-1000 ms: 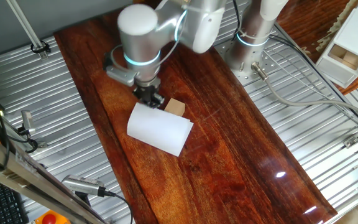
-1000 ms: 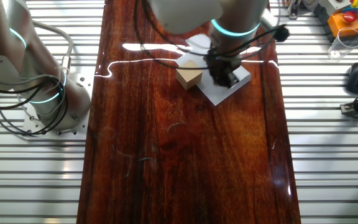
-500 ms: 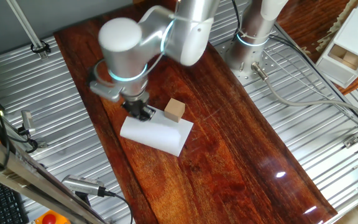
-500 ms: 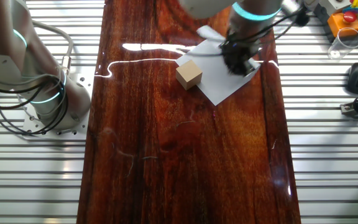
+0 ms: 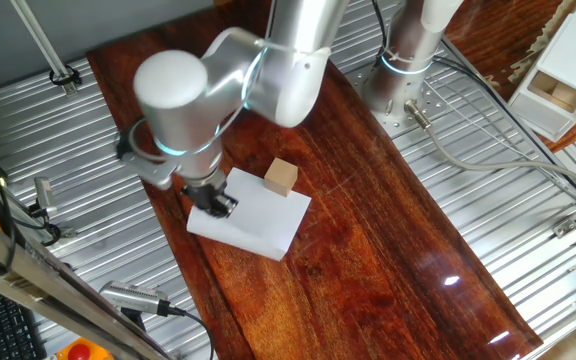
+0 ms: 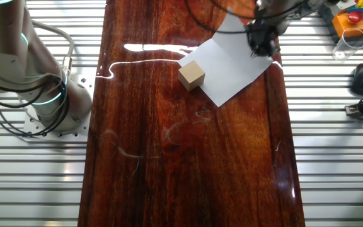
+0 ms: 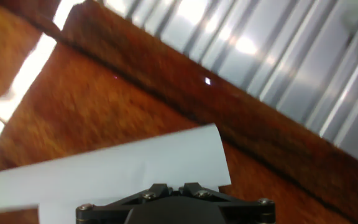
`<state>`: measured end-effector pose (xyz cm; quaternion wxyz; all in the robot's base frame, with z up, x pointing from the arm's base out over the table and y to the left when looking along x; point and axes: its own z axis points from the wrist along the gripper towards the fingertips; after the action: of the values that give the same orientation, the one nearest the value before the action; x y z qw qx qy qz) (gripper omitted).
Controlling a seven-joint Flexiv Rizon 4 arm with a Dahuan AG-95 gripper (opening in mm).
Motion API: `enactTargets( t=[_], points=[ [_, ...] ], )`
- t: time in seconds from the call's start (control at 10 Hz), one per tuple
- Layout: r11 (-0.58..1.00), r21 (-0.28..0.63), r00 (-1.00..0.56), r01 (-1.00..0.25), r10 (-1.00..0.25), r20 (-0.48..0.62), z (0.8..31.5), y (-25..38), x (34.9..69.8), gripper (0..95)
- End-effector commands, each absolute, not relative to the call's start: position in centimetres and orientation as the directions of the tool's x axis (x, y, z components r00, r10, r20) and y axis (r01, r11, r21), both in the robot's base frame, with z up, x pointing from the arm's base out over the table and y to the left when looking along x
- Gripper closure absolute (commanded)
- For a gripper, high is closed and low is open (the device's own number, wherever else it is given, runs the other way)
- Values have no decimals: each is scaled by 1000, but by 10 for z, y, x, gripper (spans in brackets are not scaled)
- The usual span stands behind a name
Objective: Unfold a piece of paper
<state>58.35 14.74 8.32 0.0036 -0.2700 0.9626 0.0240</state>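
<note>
The piece of paper [image 5: 258,218] is a white sheet on the dark wooden table [image 5: 388,270], lying almost flat and spread open. It also shows in the other fixed view [image 6: 232,63] and in the hand view [image 7: 135,165]. A small tan wooden block [image 5: 281,177] stands on the paper's far edge; it also shows in the other fixed view [image 6: 191,74]. My gripper [image 5: 215,203] is at the sheet's edge nearest the table's side, low over the wood, jaws together on that edge. In the hand view the gripper [image 7: 169,188] sits on the paper's border.
A white box [image 5: 560,72] stands off the table at the upper right. The arm's base [image 5: 406,62] is beside the table's long right side. Ribbed metal decking [image 7: 303,56] lies just past the table's edge [image 7: 185,81]. A second arm's base [image 6: 43,94] stands on the other side.
My gripper has moved toward the table's side edge with the paper's upper flap in it. The sheet has opened from a raised fold to nearly flat. The block has stayed put.
</note>
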Motion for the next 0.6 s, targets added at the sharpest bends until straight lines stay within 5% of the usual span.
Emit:
enactTargets(
  t=[0.1, 0.6],
  points=[
    [855, 44, -857, -516, -515, -23, 89, 156, 593, 950],
    [846, 41, -847, -532, -531, -29, 90, 159, 597, 950]
  ],
)
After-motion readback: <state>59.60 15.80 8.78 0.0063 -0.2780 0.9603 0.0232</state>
